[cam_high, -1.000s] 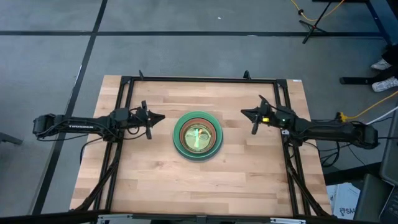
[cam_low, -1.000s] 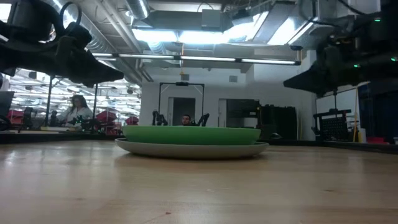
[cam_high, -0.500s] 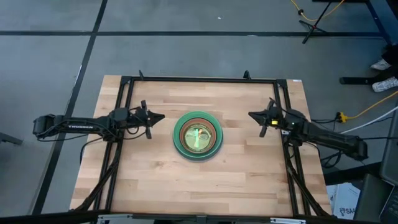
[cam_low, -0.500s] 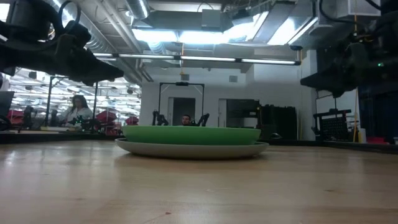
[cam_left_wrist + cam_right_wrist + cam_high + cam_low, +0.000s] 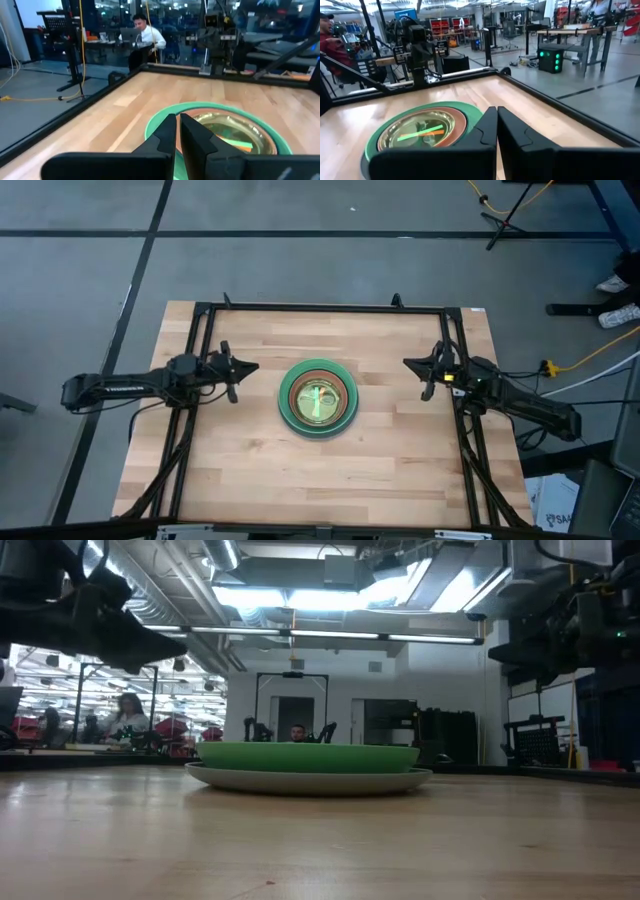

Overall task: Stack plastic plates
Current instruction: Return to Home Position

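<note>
Table (image 5: 350, 470): bare wood at the near edge. Mid-table sits the stack (image 5: 318, 398), all plates nested in one pile. In the low view the grey plate (image 5: 310, 780) lies flat on the wood at the bottom w/ the green plate (image 5: 308, 757) in it; its rim hides the rest. From above: green rim outside, a terracotta ring (image 5: 462, 122) inside it, then a glossy yellow-green centre. That's prob. the small see-through plates, but they can't be told apart.

Left pincer (image 5: 250, 367) hangs above the table to the left of the stack, well apart from it and pointing at it. Its fingers (image 5: 167, 131) are drawn together w/ only a thin slit, holding nothing. Right pincer (image 5: 410, 365) is on the opposite side, also apart and off the wood, fingers (image 5: 489, 122) likewise narrow and empty.

Beyond the table: a workshop w/ benches and racks, a person (image 5: 145, 35) at a desk, another person (image 5: 330, 42) at the far side.
</note>
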Motion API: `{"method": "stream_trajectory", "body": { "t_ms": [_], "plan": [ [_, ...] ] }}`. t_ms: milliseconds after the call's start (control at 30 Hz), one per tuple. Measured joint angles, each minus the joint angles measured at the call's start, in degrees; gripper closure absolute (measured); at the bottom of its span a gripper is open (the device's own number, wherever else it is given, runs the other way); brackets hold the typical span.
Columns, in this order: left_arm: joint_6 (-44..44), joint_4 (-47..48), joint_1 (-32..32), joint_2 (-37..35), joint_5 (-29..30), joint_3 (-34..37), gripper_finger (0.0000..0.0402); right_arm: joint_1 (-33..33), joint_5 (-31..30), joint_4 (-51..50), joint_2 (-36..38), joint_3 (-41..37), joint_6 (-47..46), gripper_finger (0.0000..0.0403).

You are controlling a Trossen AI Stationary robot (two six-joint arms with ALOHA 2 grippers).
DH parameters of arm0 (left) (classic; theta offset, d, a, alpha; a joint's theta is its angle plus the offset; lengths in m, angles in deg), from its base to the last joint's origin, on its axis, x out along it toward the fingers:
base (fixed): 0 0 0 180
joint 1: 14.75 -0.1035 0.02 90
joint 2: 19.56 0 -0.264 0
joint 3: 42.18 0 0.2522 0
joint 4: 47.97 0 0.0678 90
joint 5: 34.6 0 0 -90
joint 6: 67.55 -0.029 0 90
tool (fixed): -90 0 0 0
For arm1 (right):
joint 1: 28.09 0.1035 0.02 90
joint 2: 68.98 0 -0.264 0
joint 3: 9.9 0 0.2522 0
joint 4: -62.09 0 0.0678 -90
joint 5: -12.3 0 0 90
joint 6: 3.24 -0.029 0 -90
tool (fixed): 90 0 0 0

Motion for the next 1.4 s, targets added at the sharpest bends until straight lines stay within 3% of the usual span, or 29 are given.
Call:
{"method": "stream_trajectory", "body": {
  "t_ms": [233,400,1400],
  "plan": [
    [0.4,9.5,0.0,-10.1,0.0,0.0,0.0386,0.0,-0.3,0.0,0.0,0.0,0.2,0.0398],
    [0.8,10.4,0.0,-14.3,-2.4,0.0,0.0386,0.0,-1.2,0.0,0.0,0.0,0.3,0.0398],
    [1.9,10.5,0.0,-14.2,-2.8,0.0,0.0386,0.0,-1.5,-0.2,0.0,0.0,0.3,0.0398]
  ]
}}
